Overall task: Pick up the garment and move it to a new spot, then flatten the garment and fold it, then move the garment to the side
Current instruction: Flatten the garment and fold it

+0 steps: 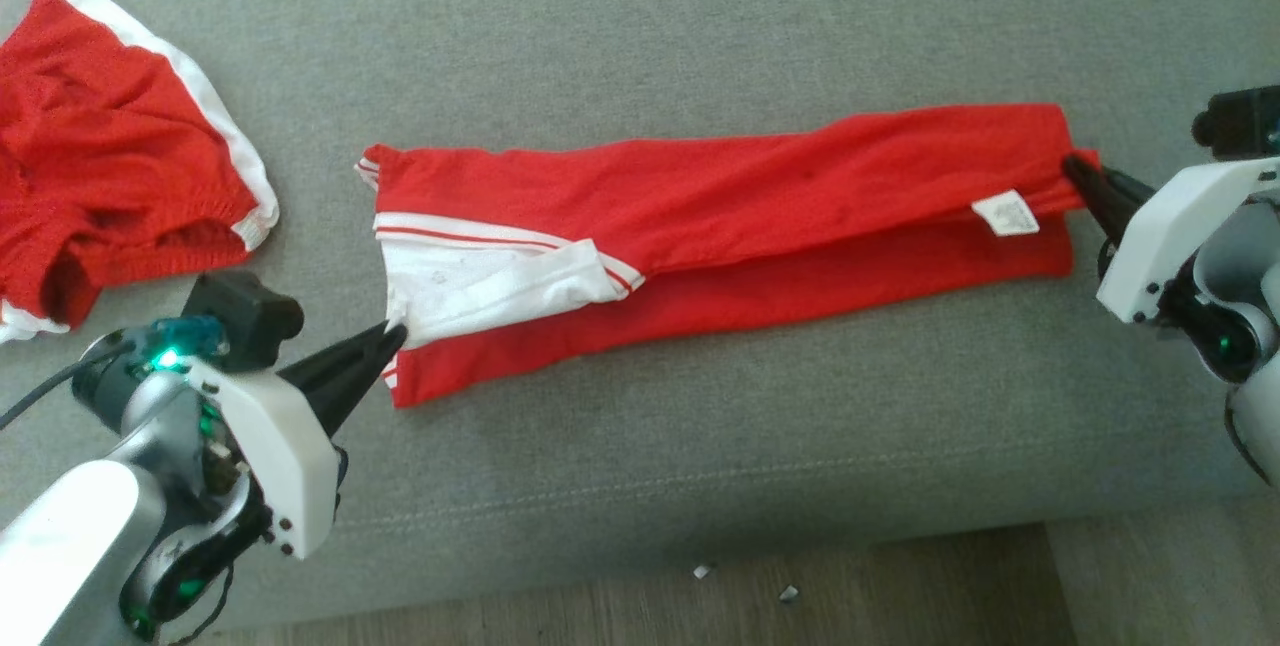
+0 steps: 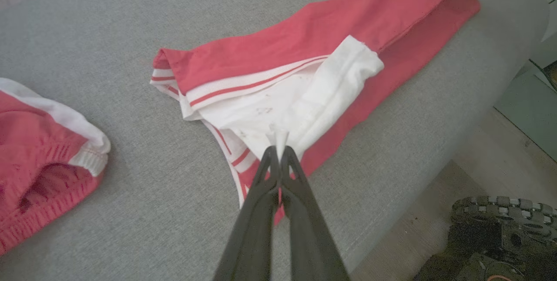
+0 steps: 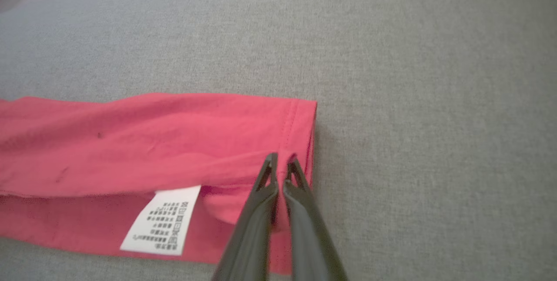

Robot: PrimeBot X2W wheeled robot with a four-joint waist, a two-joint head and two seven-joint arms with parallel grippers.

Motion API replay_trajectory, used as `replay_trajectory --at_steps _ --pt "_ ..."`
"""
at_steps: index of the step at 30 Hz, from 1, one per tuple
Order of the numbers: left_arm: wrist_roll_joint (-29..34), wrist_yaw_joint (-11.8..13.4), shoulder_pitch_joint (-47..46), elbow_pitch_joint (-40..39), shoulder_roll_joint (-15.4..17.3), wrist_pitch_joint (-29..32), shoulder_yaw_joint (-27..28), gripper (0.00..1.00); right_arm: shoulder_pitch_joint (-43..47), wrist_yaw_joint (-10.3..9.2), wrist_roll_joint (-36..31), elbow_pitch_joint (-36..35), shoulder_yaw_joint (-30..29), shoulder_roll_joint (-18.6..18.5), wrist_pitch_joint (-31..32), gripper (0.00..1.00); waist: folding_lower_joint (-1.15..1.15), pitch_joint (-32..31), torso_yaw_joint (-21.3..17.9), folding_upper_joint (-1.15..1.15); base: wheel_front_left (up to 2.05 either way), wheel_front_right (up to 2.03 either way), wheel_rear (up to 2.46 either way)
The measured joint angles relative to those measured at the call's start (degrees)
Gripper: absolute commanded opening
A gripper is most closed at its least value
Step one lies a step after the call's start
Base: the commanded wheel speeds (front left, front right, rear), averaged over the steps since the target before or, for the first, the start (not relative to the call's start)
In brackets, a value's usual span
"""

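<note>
Shirt lies on the couch, folded into a long strip. The left gripper is pinched shut on its white left end, the right gripper on its right hem. Further folding and moving aside look still to come.

Lower left of frame: left gripper is showing two long, tapering matte-black fingers set in a white angular plastic shell with dark screw heads. A green indicator light is glowing above the silver metal wrist; a thin black cable is trailing left. Right edge: right gripper is wearing a matching white housing.
</note>
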Motion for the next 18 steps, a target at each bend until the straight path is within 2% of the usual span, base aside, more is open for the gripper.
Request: replay_trajectory --at_steps 1,2,3,5,6,7,10,13,18 --pt "-0.04 -0.01 0.02 0.01 0.00 0.13 -0.16 0.00 0.26 0.00 0.25 -0.31 0.03 -0.14 0.91 0.00 0.00 -0.08 -0.04 0.00 0.00 0.00 0.00" --pt "-0.13 -0.07 0.02 0.04 0.00 0.22 -0.29 0.00 0.44 0.00 0.47 -0.41 0.03 -0.23 1.80 0.27 0.00 -0.16 -0.09 0.00 0.00 0.00 0.00" --pt "-0.22 -0.11 0.02 0.12 0.03 0.45 -0.46 0.00 0.59 0.00 0.52 -0.42 0.01 -0.33 2.56 1.00 0.00 -0.25 -0.15 0.00 0.00 0.00 0.00" --pt "-0.22 -0.31 0.04 0.60 0.04 0.46 -0.81 0.00 1.00 0.00 0.51 -0.25 -0.35 -0.52 4.03 1.00 0.00 -0.46 -0.24 0.00 0.00 0.00 0.00" --pt "-0.30 -0.29 0.10 0.87 0.03 0.55 -0.83 0.36 1.33 0.00 0.53 -0.19 -0.85 -0.52 4.74 1.00 0.00 -0.56 -0.31 0.00 0.00 0.00 0.00" --pt "-0.69 0.04 0.20 1.21 0.01 0.68 -0.80 1.00 1.62 0.00 0.97 0.03 -1.63 -0.49 5.38 1.00 0.00 -0.64 -0.36 0.00 0.00 0.00 0.00" --pt "-1.66 0.62 0.87 3.10 -0.21 0.57 -0.73 1.00 2.65 0.00 1.88 0.93 -4.89 -0.40 6.01 1.00 0.00 -1.37 -0.35 0.00 0.00 0.00 0.00" --pt "-1.78 1.13 2.51 4.83 -0.63 -1.52 -0.18 1.00 3.00 0.00 1.23 1.01 -7.47 -0.33 3.55 1.00 0.00 -2.41 -0.52 0.00 0.00 0.00 0.00" --pt "-4.87 2.72 3.55 5.43 -4.59 -6.53 2.24 1.00 3.63 0.00 0.55 -2.02 -11.96 1.98 -2.87 1.00 0.00 -4.21 -0.80 0.00 0.00 0.00 0.00"
